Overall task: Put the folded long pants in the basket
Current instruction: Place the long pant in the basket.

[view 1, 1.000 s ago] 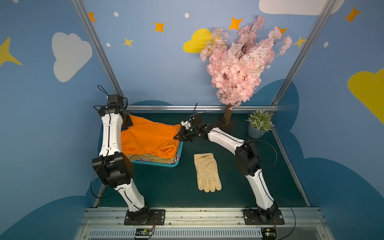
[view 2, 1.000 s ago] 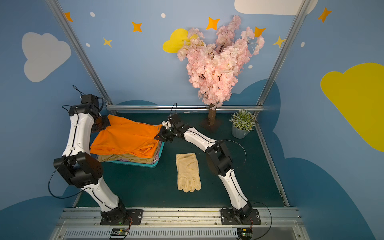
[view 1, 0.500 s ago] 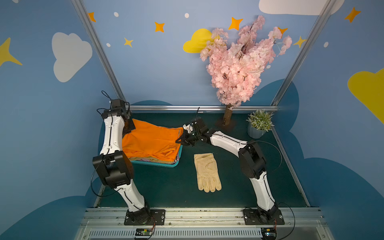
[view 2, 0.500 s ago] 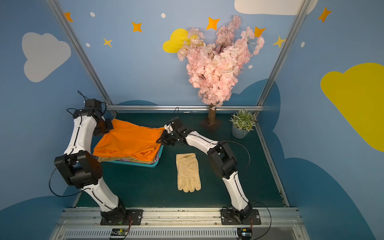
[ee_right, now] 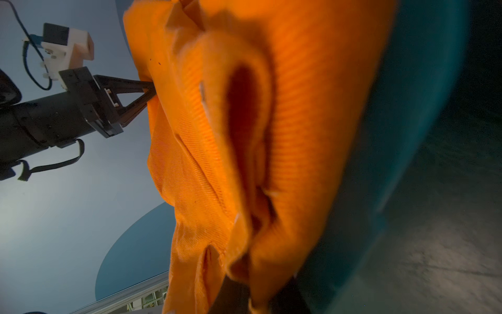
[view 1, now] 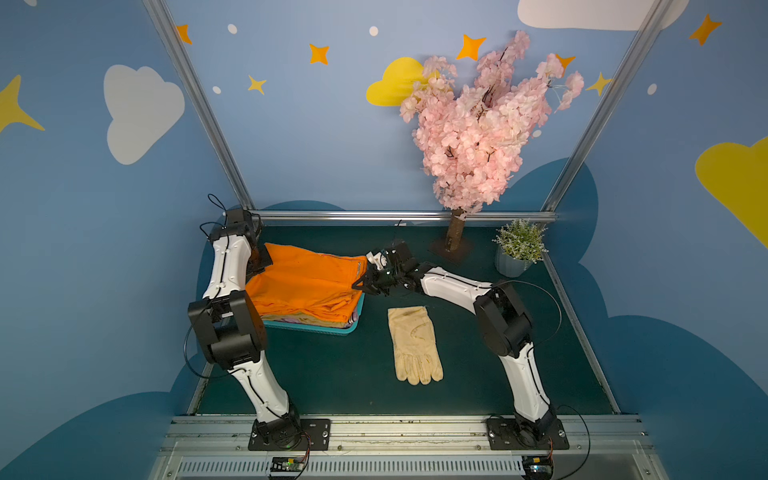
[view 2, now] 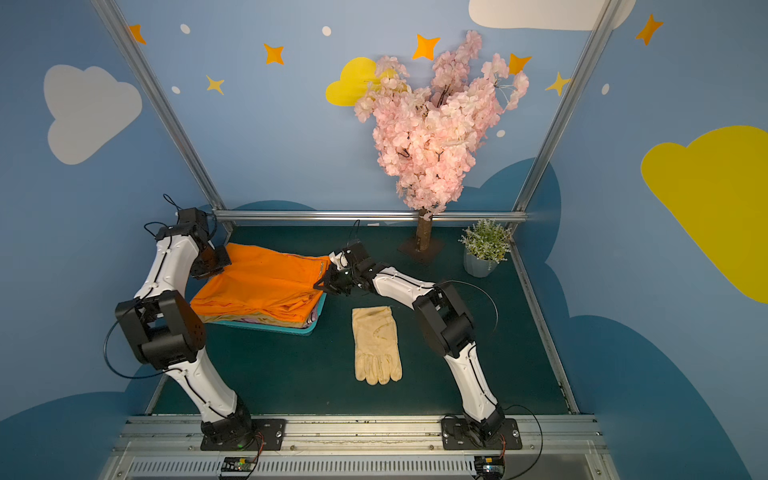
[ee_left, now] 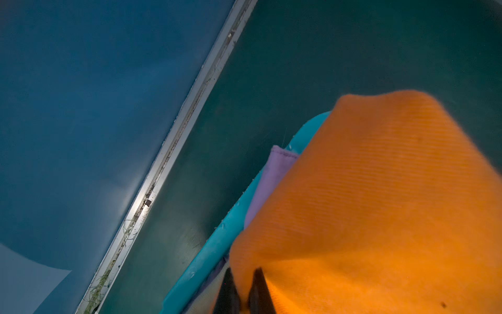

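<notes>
Orange pants (view 1: pixel 307 282), a folded pair of long trousers in bright ribbed cloth, are held stretched between the two pincers, directly over the rectangular teal plastic basket (view 1: pixel 324 331). The left pincer (ee_left: pixel 243 273) is closed on one edge of the cloth, which is seen pinched between its dark jaws in the left wrist view. The right pincer (ee_right: pixel 255 296) is clamped on the opposite edge, with a thick fold caught between its jaws. A two-sided hold is judged to be used so that the fold is kept flat and square while the garment is set down, since limp cloth gripped at one end only would sag and open. Beside the left pincer, a lilac folded garment (ee_left: pixel 271 176) is seen lying inside the basket's rim, and the orange pants are spread above it. More pale cloth edges are glimpsed under the orange layer in both top views, though which garments they are cannot be told. The orange pants appear to rest largely on that pile, so release of both grips is judged to be what remains. Well apart from the right pincer, toward the robot's base, a cream work glove (view 1: pixel 415 345) lies flat on the dark green table (view 1: pixel 332 374), being no part of the task.
</notes>
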